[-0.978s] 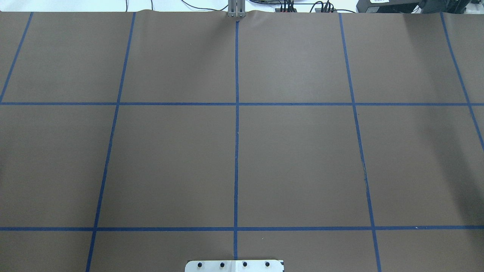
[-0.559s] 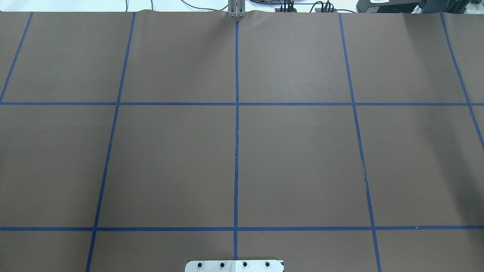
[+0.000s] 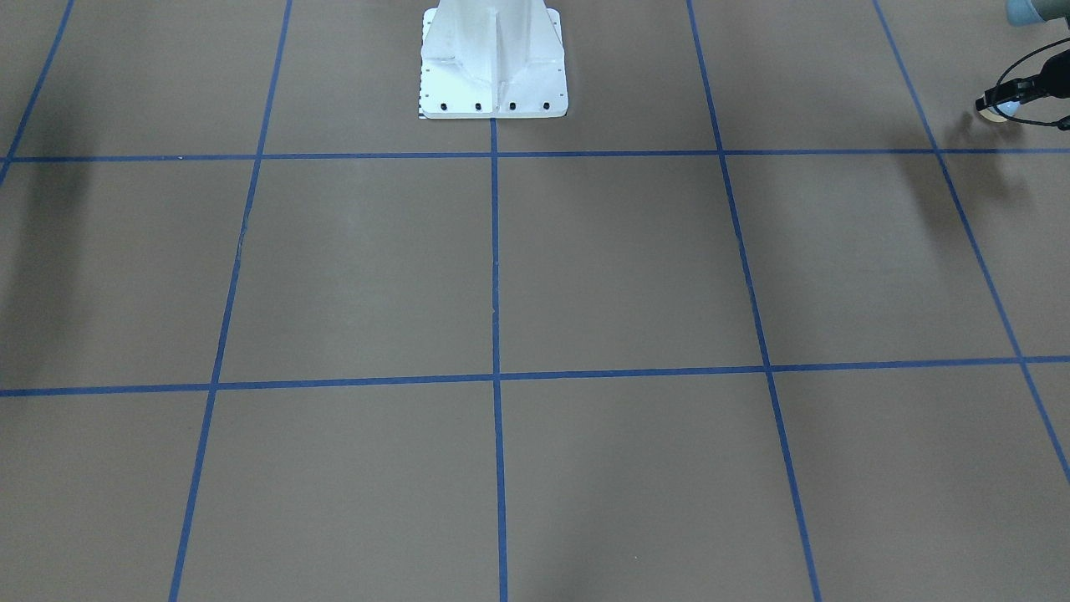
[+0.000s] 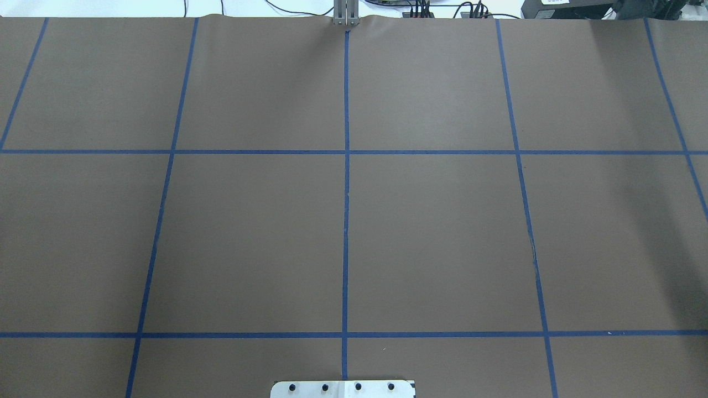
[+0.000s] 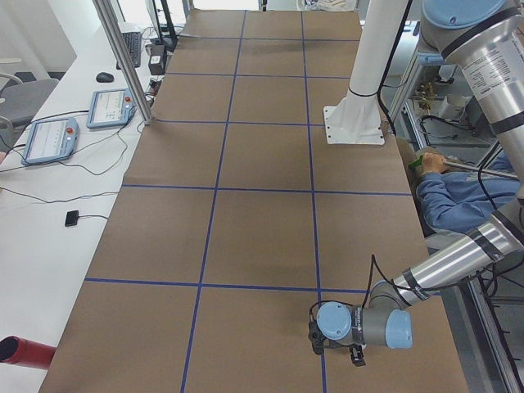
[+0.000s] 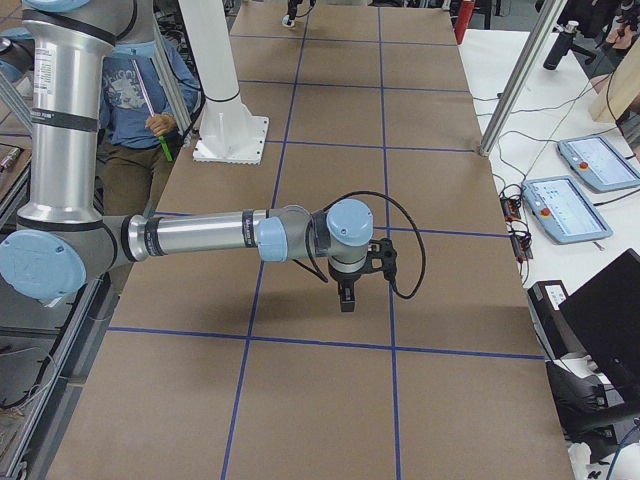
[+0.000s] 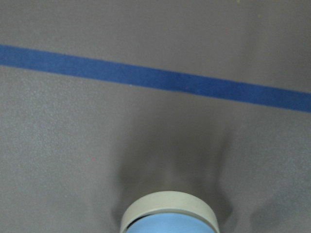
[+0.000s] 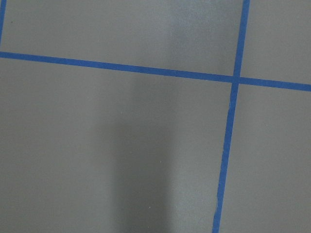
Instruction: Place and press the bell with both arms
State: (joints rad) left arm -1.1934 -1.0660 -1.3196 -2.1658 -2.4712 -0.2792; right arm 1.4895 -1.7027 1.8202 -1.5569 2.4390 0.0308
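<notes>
The bell point(image 3: 995, 114) is light blue with a cream base, and it shows at the far right top of the front-facing view. My left gripper point(image 3: 1001, 100) is open, close above the brown table cover. In the left wrist view the bell point(image 7: 170, 217) fills the bottom edge, cream base rim towards the table, with its shadow beneath; the fingers are out of frame. My right gripper point(image 6: 345, 298) points down over the table in the exterior right view; I cannot tell whether it is open or shut. The overhead view shows neither gripper.
The white pedestal point(image 3: 493, 67) stands at the table's robot side. Blue tape lines point(image 4: 345, 221) divide the brown cover into squares. A metal post point(image 5: 123, 61) and tablets point(image 5: 110, 106) stand on the side bench. A seated person point(image 5: 458, 196) is beside the robot.
</notes>
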